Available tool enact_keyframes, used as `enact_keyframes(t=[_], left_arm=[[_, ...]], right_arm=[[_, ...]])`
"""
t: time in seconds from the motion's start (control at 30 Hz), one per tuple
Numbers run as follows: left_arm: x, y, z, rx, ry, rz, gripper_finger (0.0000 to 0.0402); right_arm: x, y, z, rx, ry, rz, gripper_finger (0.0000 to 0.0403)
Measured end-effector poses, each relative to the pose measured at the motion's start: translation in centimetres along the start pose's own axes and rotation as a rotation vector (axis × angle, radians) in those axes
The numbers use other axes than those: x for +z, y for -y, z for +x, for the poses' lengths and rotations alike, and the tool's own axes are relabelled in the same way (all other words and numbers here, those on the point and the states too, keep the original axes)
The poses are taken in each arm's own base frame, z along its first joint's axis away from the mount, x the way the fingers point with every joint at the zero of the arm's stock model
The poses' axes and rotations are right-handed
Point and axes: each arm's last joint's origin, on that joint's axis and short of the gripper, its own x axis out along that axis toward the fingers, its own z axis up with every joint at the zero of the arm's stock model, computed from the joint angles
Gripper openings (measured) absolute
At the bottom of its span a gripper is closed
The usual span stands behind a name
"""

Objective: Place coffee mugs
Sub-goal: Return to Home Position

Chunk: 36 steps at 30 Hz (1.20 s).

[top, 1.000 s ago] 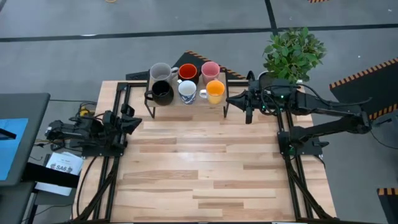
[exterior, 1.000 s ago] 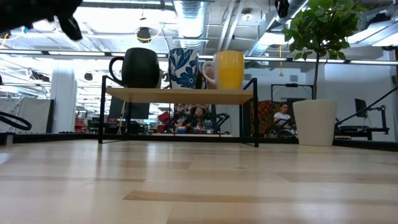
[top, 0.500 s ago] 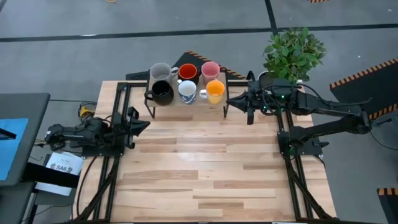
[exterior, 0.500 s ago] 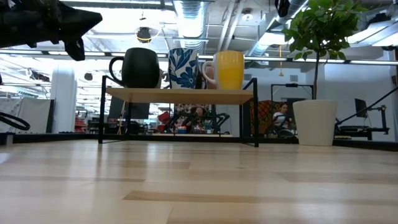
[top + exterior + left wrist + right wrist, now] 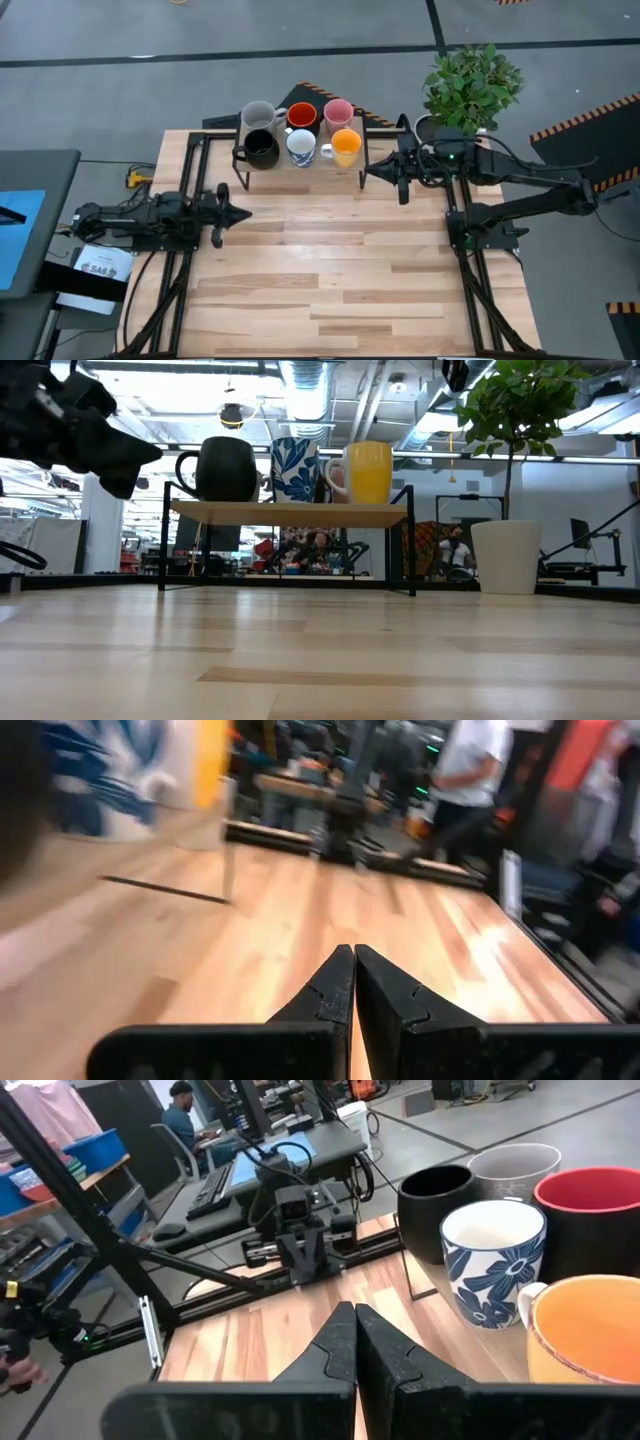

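Note:
Six mugs stand on a small black-framed shelf [image 5: 300, 163] at the table's far edge: grey [image 5: 258, 113], red-orange [image 5: 301, 115] and pink [image 5: 338, 110] behind, black [image 5: 262, 149], blue-patterned white [image 5: 301, 147] and yellow-orange [image 5: 346, 147] in front. The low view shows the black [image 5: 228, 468], patterned [image 5: 295, 470] and yellow [image 5: 369, 472] mugs on the shelf board. My left gripper [image 5: 243, 213] is shut, over the table's left side, near of the shelf. My right gripper [image 5: 368, 168] is shut, just right of the yellow mug [image 5: 585, 1335], holding nothing.
A green plant [image 5: 472, 85] in a white pot [image 5: 507, 557] stands at the far right corner behind my right arm. Black rails [image 5: 190, 180] run along both table sides. Bare wood [image 5: 330, 260] stretches across the middle and near part. People [image 5: 190, 1120] are in the room beyond.
My left gripper has moved from the table's left edge toward the right and a little toward the near edge, reaching farther over the wood, and has dropped lower. It has stayed empty. The mugs have not moved.

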Motion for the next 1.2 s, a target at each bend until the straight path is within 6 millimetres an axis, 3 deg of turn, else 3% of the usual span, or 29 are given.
enact_keyframes(t=[0.67,0.97,1.2], left_arm=[[-0.1,0.2,-0.1,-0.052,-0.039,0.062,0.0000],[0.0,0.2,-0.1,-0.051,-0.038,0.065,0.0000],[0.0,0.2,-0.1,-0.050,-0.038,0.062,0.0000]], right_arm=[[0.0,0.0,0.0,-0.001,0.000,-0.043,0.0020],[1.9,0.2,-0.3,0.003,0.189,-0.170,0.0020],[0.9,0.3,-2.7,-0.016,0.053,-0.247,0.0020]])
